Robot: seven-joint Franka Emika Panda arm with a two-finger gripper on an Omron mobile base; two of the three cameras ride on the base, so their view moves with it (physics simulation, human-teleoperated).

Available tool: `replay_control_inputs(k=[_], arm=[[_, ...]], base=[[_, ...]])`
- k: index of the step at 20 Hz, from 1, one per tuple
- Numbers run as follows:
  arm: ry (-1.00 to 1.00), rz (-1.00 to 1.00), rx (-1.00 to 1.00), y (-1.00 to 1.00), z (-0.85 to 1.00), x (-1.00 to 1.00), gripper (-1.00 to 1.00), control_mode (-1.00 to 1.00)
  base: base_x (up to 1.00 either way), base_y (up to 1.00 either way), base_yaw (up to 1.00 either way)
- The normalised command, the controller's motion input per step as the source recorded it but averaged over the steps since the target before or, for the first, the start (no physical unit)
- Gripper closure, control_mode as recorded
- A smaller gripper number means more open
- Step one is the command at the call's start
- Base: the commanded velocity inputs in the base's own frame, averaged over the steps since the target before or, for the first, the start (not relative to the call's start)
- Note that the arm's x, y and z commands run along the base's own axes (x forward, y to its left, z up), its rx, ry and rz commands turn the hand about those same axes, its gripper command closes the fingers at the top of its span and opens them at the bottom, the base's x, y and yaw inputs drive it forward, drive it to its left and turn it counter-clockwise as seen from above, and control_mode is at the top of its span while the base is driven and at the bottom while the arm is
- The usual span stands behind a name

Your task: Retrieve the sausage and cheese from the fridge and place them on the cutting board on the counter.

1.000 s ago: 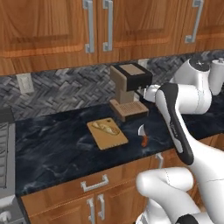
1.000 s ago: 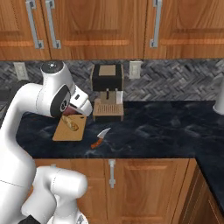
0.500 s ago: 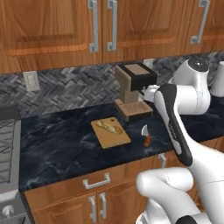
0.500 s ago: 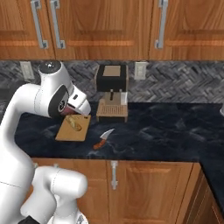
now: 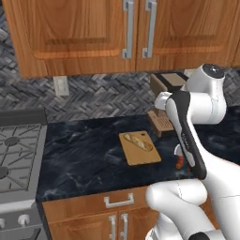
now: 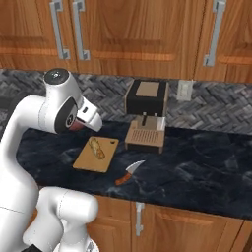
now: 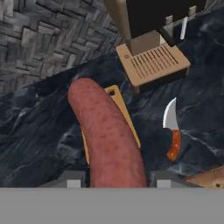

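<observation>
In the hand view the reddish-brown sausage (image 7: 109, 135) runs up from between the fingertips, and my gripper (image 7: 117, 179) is shut on it. It hangs above the counter (image 7: 39, 131), over the light-brown cutting board (image 7: 127, 116), and hides most of the board. The cutting board (image 5: 139, 147) (image 6: 87, 160) lies on the black counter (image 5: 84, 154) (image 6: 197, 167) with a pale tan bread-like item (image 5: 141, 141) (image 6: 97, 147) on it. The cheese and the fridge are out of view.
A knife with an orange handle (image 7: 173, 131) (image 6: 129, 172) lies on the counter right of the board. A coffee machine with a brown base (image 6: 146, 115) (image 7: 151, 61) stands behind it. A stove (image 5: 18, 159) sits at the left. Wooden cabinets hang above.
The whole picture has slid to the right in both base views, so the base has moved. The sausage stays in the shut gripper; the board, the knife and the machine have not moved on the counter.
</observation>
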Motion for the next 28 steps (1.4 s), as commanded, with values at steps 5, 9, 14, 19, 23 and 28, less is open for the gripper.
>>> replay_control_inputs(k=[5, 9, 14, 19, 23, 28], arm=[[0.00, 0.00, 0.00, 0.00, 0.00, 0.00, 1.00, 1.00], [0.00, 0.00, 0.00, 0.00, 0.00, 0.00, 1.00, 1.00], [0.00, 0.00, 0.00, 0.00, 0.00, 0.00, 1.00, 1.00], [0.00, 0.00, 0.00, 0.00, 0.00, 0.00, 1.00, 1.00], [0.00, 0.00, 0.00, 0.00, 0.00, 0.00, 1.00, 1.00], [0.00, 0.00, 0.00, 0.00, 0.00, 0.00, 1.00, -1.00]], base=[[0.72, 0.00, 0.20], [0.03, 0.00, 0.04], [0.00, 0.00, 0.00], [0.00, 0.00, 0.00], [0.00, 0.00, 0.00], [0.00, 0.00, 0.00]])
